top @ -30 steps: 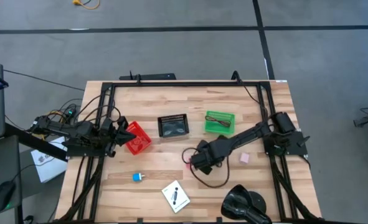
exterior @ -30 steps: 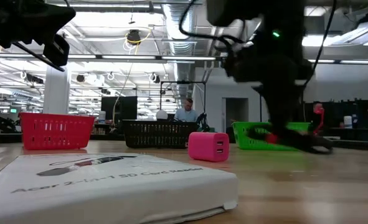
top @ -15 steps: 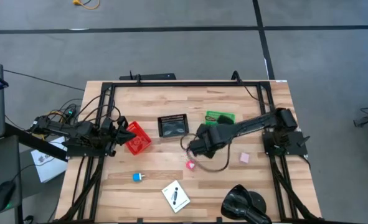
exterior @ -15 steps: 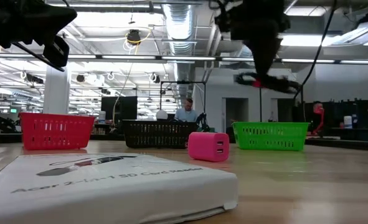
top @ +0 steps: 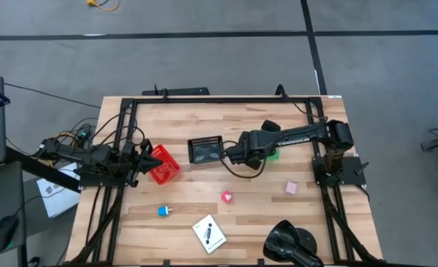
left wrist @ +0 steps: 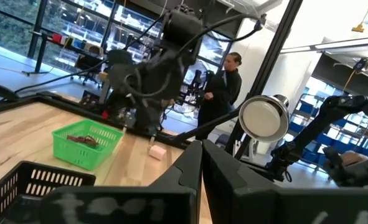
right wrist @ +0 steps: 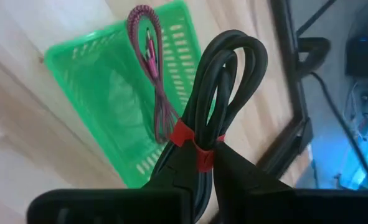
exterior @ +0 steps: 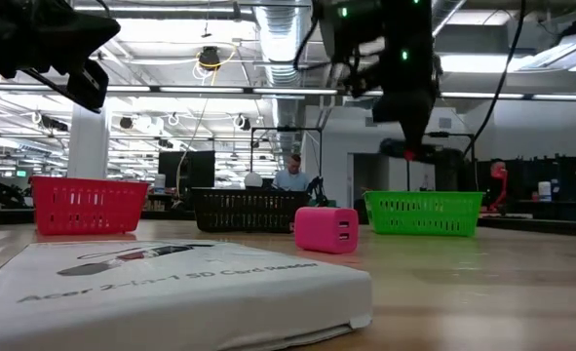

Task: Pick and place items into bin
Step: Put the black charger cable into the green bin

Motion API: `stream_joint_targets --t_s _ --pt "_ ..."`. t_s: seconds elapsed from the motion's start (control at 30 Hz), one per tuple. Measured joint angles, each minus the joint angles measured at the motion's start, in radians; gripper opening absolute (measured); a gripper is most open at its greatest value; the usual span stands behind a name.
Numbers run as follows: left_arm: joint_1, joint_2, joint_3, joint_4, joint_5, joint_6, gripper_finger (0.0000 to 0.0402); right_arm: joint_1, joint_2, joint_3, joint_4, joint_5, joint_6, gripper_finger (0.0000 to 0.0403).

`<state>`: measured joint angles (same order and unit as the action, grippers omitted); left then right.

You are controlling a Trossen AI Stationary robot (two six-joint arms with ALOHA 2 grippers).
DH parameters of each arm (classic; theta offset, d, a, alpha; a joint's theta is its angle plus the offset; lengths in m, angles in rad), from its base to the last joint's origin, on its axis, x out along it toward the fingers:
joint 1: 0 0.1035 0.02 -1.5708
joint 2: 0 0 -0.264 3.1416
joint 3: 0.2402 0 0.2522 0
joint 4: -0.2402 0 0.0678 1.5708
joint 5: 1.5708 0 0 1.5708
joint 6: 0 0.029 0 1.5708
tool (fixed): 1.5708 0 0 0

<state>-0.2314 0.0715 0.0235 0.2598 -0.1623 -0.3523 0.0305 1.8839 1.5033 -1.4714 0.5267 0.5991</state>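
Observation:
My right gripper (top: 235,153) hangs over the table's far half, over the green basket (top: 273,154), shut on a black coiled cable with a red tie (right wrist: 224,81). The green basket (right wrist: 115,93) holds a pink-red braided cord (right wrist: 147,56). Lying flat on the wood are a blue piece (top: 164,211), a pink-red piece (top: 226,196), a pale pink cube (top: 290,188) and a white card (top: 209,233). My left gripper (top: 138,159) waits, shut, by the red basket (top: 163,165). My right gripper pinches the cable bundle between its two fingers at the red tie (right wrist: 198,154). One end of the coil (right wrist: 230,56) sticks out past the fingertips, and a loop (top: 242,170) trails below the gripper. The cable is lifted clear of the table, above the green basket's edge.
A big glossy black lump (top: 293,241) sits at the near right edge. A dark frame (top: 219,100) runs around the table. In the low view the white card box (exterior: 171,283) fills the foreground and the pink-red piece (exterior: 326,229) stands mid-table. People show in the room behind.
My right gripper has risen from the table beside the pink-red piece and moved toward the far edge, carrying the black cable. The cable, whose loop lay on the wood a second ago, is now lifted clear near the green basket.

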Motion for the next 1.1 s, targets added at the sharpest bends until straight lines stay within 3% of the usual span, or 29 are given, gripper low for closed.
stream_joint_targets --t_s 0.17,0.43,0.77,1.1 --pt "0.000 0.000 0.000 0.000 0.000 0.000 0.0000 -0.001 0.002 -0.106 0.126 -0.046 -0.082 0.0024" --pt "0.000 0.000 0.000 -0.015 0.000 0.005 0.0000 -0.009 0.002 -0.202 0.268 -0.026 -0.137 0.0042" --pt "0.000 0.000 0.000 -0.024 -0.008 0.058 0.0015 -0.014 0.002 -0.212 0.278 -0.032 -0.137 0.0051" --pt "0.000 0.000 0.000 -0.023 -0.048 0.058 0.0055 -0.014 0.002 -0.212 0.269 -0.052 -0.179 0.0114"
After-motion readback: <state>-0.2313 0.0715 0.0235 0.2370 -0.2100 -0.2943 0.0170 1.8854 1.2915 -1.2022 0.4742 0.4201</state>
